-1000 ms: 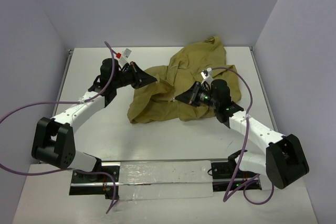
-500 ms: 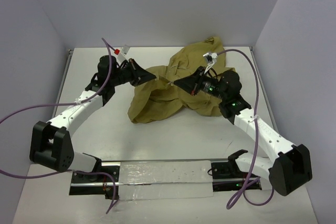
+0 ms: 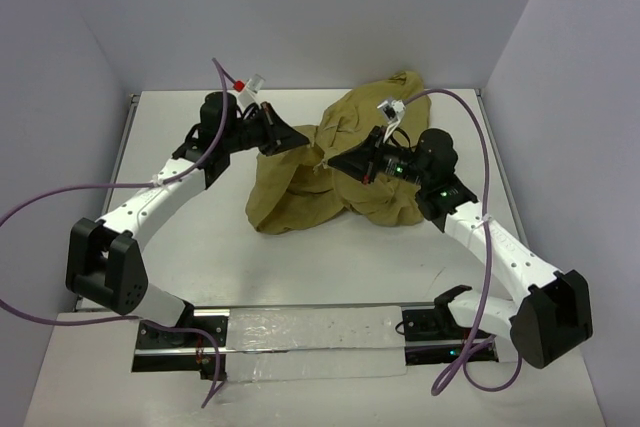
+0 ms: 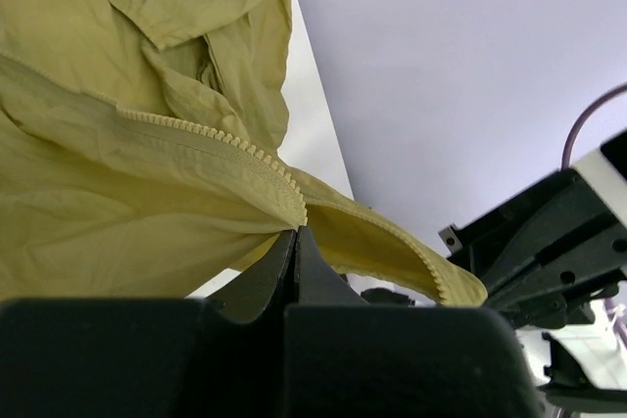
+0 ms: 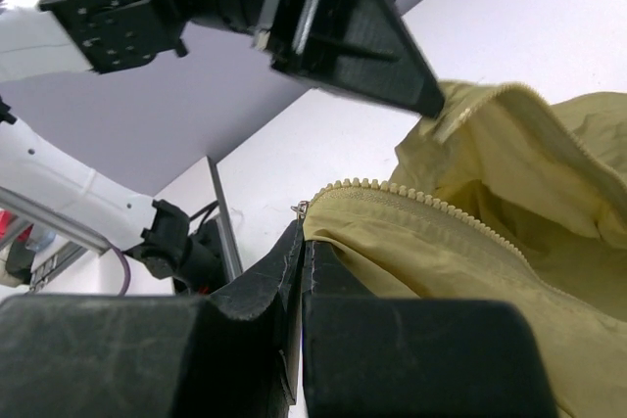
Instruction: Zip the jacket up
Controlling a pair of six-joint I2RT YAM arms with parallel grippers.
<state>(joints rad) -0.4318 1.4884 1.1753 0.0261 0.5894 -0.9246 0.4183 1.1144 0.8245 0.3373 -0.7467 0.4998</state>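
The olive-tan jacket (image 3: 340,162) lies crumpled at the back middle of the table, its front open. My left gripper (image 3: 300,140) is shut on one front edge of the jacket (image 4: 147,203), right at the end of its zipper teeth (image 4: 211,136). My right gripper (image 3: 333,160) is shut on the other front edge (image 5: 470,281), at the end of that row of zipper teeth (image 5: 421,201), where a small metal slider (image 5: 301,209) shows. Both pinched ends are lifted off the table and stand close together, a small gap apart.
White table (image 3: 200,237) with grey walls on three sides. The left gripper (image 5: 377,36) shows close ahead in the right wrist view. A metal rail (image 3: 310,332) runs along the near edge between the arm bases.
Both grippers have risen and moved toward each other with the jacket's edges held. The left moved right, the right moved up and back. The cloth between them is pulled up.
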